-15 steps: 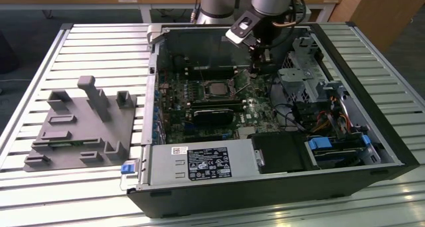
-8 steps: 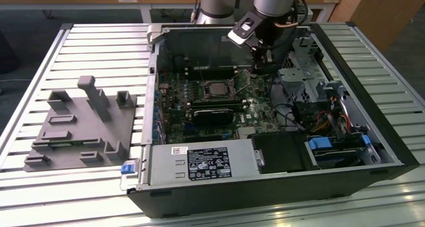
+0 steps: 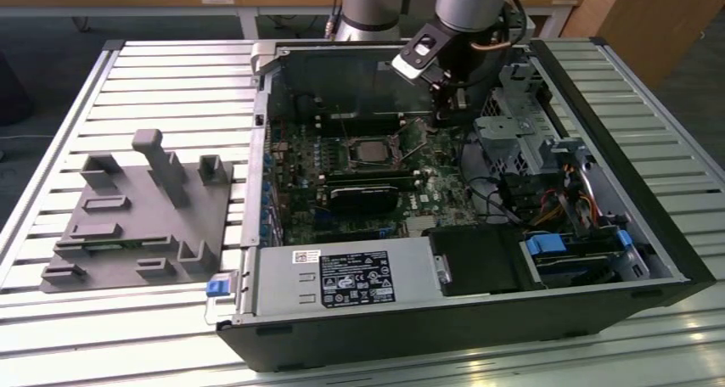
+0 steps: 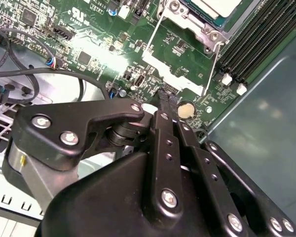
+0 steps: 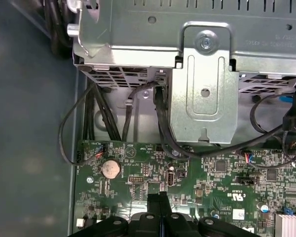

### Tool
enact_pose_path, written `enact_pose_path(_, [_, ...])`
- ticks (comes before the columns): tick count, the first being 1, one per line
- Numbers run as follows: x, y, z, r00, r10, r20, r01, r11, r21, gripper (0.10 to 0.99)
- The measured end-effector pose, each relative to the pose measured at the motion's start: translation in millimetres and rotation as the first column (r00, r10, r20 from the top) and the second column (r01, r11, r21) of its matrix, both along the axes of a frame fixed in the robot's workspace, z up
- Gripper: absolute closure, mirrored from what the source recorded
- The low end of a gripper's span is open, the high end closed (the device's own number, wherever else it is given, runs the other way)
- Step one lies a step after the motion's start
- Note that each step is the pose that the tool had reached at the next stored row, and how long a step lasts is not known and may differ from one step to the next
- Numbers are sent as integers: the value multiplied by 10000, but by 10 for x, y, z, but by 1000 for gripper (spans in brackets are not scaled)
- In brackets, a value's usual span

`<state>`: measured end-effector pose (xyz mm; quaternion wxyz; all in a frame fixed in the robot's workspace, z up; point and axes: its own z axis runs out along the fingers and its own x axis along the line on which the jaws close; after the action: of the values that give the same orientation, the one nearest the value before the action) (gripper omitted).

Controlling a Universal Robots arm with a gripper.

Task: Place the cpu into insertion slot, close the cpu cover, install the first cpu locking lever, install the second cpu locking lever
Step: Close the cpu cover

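The small flat square cpu [image 4: 217,6], its dull silvery top showing, lies in the square insertion slot [image 3: 368,152] on the green circuit board [image 4: 177,49]. The thin silvery cpu cover [image 4: 190,19] stands open beside it. Of the two thin wire locking levers [image 4: 213,66], one sticks up at the socket's left in the exterior view; I cannot tell whether the other is latched.

The black gripper [image 3: 446,115] hangs low over the board, just to the exterior view's right of the slot and apart from it. In both wrist views its fingers [image 5: 153,207] are pressed together with nothing visible between them [image 4: 165,96]. Whether the tips touch the board cannot be told.

A round silvery coin battery [image 5: 110,169] sits on the board close to the fingertips. Long narrow black memory slots [image 4: 256,39] lie beside the socket. Beyond the gripper stands a grey sheet-metal drive cage [image 5: 202,89] with black cables [image 5: 69,128] looping below it.

The board sits in an open black computer case [image 3: 634,260] lying on a slatted aluminium desk [image 3: 170,81]. A grey moulded fixture [image 3: 136,213] rests on the desk at the exterior view's left, well apart from the case's contents.
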<state>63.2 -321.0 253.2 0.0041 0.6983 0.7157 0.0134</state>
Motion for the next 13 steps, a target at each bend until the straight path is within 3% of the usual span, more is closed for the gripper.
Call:
enact_pose_path(7, [9, 0, -103, 10000, -1, -19, 1, 10000, 0, 980])
enact_pose_path(13, [-7, 0, -117, 10000, 1, -28, -1, 10000, -1, 980])
